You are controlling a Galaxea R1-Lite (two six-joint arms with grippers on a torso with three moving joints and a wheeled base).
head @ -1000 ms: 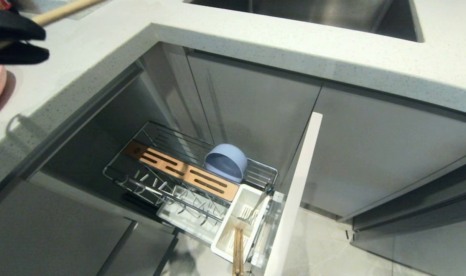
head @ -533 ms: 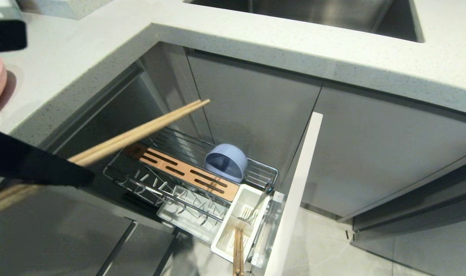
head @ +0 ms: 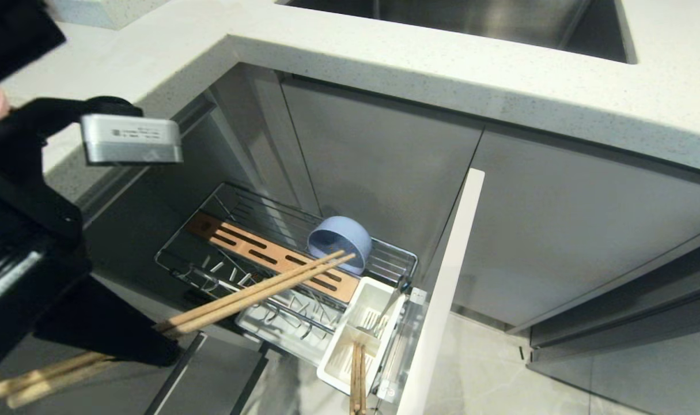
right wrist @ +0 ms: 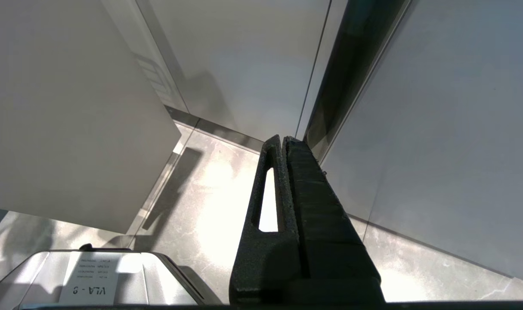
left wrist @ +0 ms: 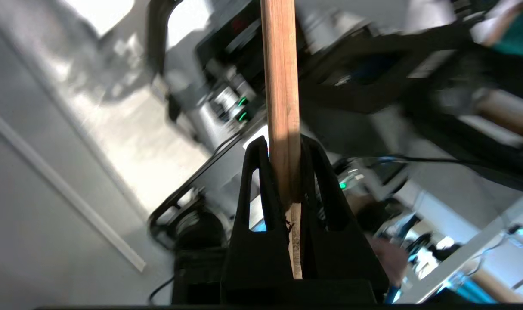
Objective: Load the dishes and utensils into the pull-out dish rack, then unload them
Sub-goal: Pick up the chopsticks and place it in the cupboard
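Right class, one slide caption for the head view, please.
Left gripper carries wooden chopsticks over the pull-out dish rack, already holding a blue bowl.

Bright even light; blurred left wrist background.

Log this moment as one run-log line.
left gripper: shut on chopsticks | tips over dish rack, near blue bowl | right gripper: shut, parked
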